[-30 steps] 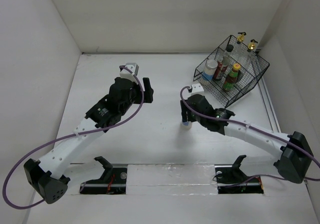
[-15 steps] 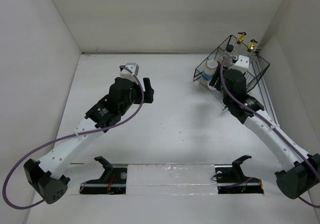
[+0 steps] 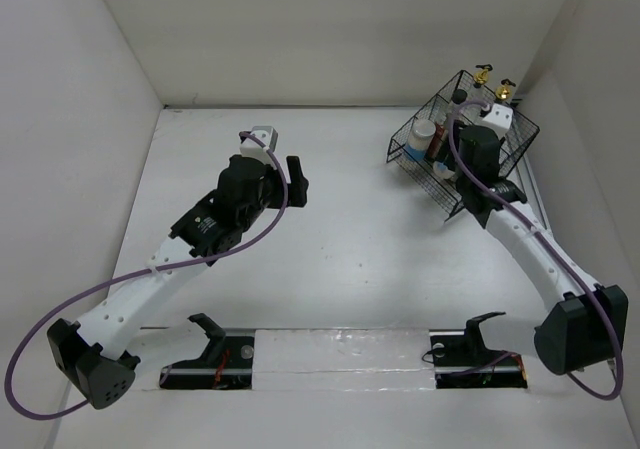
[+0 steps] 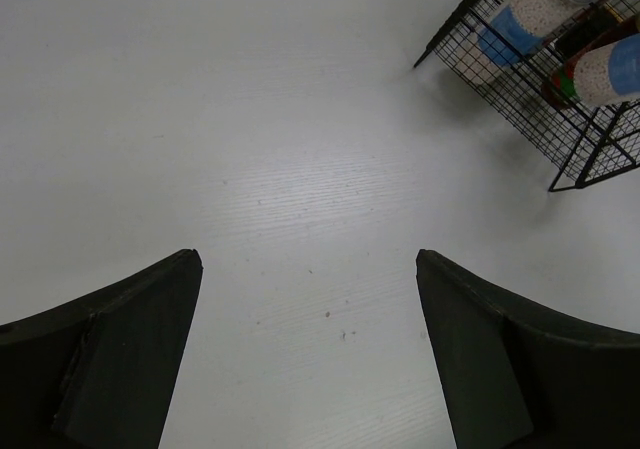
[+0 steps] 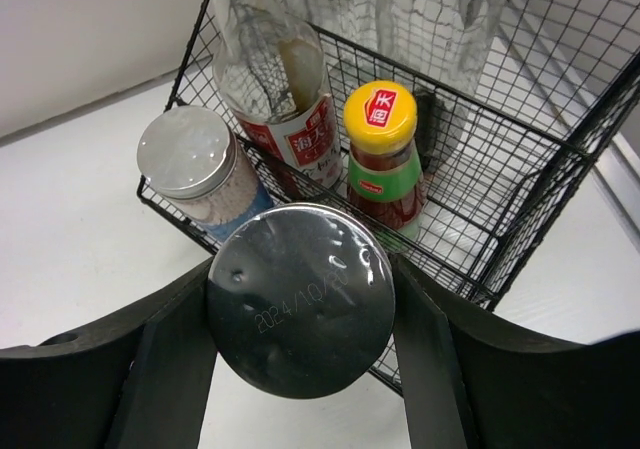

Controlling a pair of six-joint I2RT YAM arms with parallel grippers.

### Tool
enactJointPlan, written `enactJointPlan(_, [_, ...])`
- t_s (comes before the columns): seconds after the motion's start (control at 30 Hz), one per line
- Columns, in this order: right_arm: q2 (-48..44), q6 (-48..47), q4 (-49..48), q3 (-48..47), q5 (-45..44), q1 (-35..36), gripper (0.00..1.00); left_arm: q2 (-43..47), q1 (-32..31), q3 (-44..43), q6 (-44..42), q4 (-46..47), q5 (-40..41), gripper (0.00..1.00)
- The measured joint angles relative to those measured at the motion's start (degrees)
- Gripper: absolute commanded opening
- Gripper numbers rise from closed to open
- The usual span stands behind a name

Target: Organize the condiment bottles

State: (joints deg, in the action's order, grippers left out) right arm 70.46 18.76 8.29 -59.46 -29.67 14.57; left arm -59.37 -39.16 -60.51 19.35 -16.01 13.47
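Swung across the table (image 3: pixel 330 269) up to the black wire basket (image 3: pixel 400 149).
Left gripper (image 4: pixel 308 269) spread wide; right gripper (image 5: pixel 305 274) clamped on a silver-topped shaker (image 5: pixel 300 304), just over the basket's near rim, by another shaker (image 5: pixel 188 154) and the sauce bottle (image 5: pixel 380 119).

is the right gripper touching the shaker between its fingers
Touching. The right wrist view shows both fingers of the right gripper against the shaker, no gap either side.

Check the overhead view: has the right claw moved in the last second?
Yes. The right claw, shut on a shaker, swung from the middle of the table toward the far right corner and now sits over the wire basket.
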Motion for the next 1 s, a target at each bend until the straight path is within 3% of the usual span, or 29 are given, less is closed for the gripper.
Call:
enactJointPlan(0.33, [4.44,0.22,-1.18,1.14,2.93,-0.7,0.59,-0.15,0.0,0.0,0.0,-0.04,-0.37,0.85])
enactJointPlan(0.63, [9.16,0.96,-0.17,1.16,4.28,-2.08,0.76,-0.42,0.0,0.02,0.0,-0.09,-0.68,0.89])
enactJointPlan(1.0, [8.46,2.03,0.26,0.37,5.53,-2.6,0.93,-0.5,0.0,0.0,0.0,-0.09,-0.85,0.91])
